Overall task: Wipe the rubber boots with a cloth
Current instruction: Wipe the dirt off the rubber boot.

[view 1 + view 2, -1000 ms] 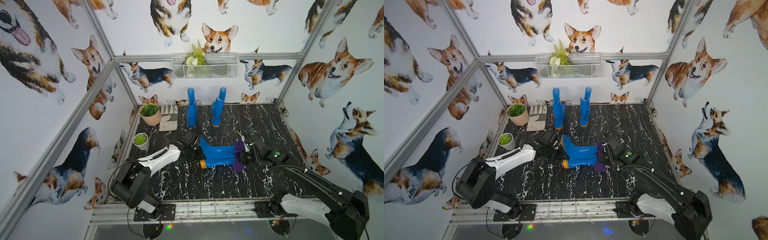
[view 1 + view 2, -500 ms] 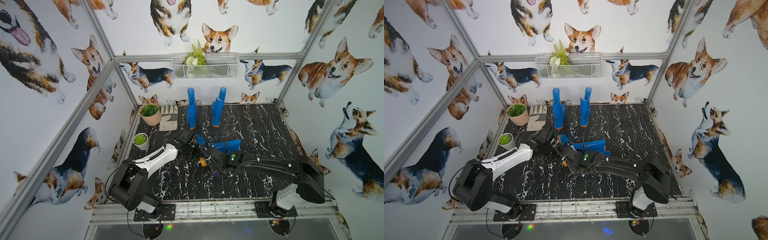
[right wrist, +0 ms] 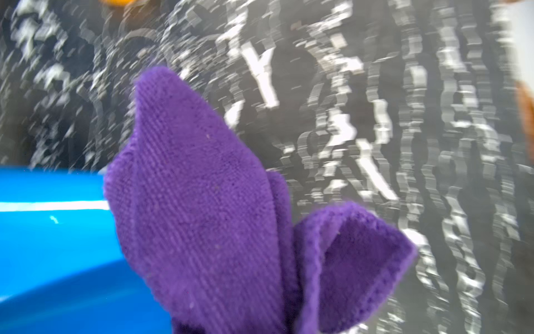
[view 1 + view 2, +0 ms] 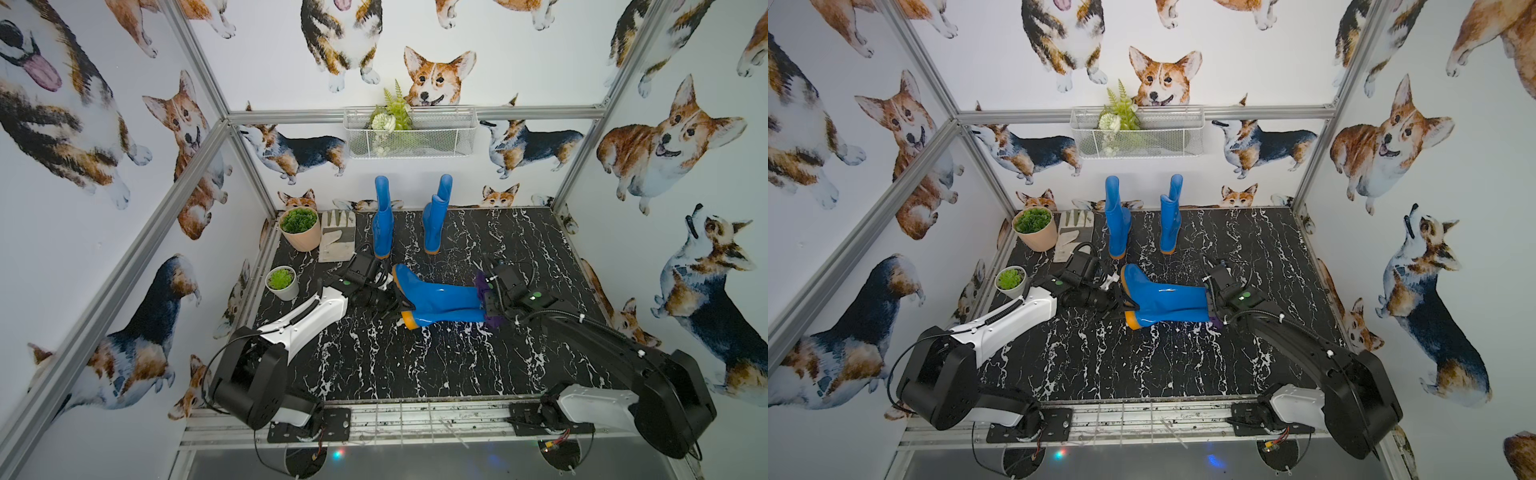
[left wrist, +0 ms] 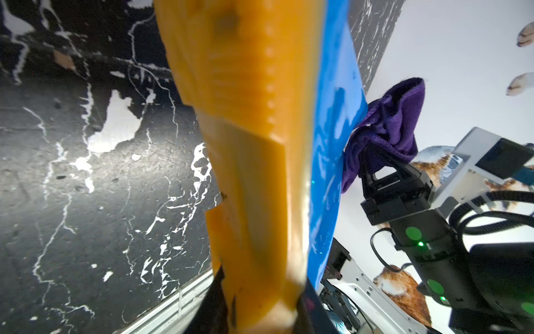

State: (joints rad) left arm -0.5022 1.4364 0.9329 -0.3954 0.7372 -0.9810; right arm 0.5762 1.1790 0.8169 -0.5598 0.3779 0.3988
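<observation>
One blue rubber boot (image 4: 440, 297) (image 4: 1167, 301) lies on its side mid-table, orange sole toward the left arm. My left gripper (image 4: 395, 301) (image 5: 260, 303) is shut on that sole (image 5: 245, 144), a dark finger on each side of it. The purple cloth (image 4: 482, 282) (image 3: 202, 202) is bunched in my right gripper (image 4: 488, 299) (image 4: 1212, 301), which is shut on it. It presses against the open end of the boot's shaft (image 5: 332, 115). Two more rubber boots (image 4: 382, 224) (image 4: 434, 224) stand upright near the back wall.
A pale work glove (image 4: 336, 237) lies at the back left beside a large potted plant (image 4: 300, 228). A small potted succulent (image 4: 282, 282) stands close to the left arm. A wire basket (image 4: 409, 133) hangs on the back wall. Walls enclose three sides.
The right gripper swept the cloth along the boot toward its sole, then came back to the shaft's open end. The left gripper has kept its hold on the sole.
</observation>
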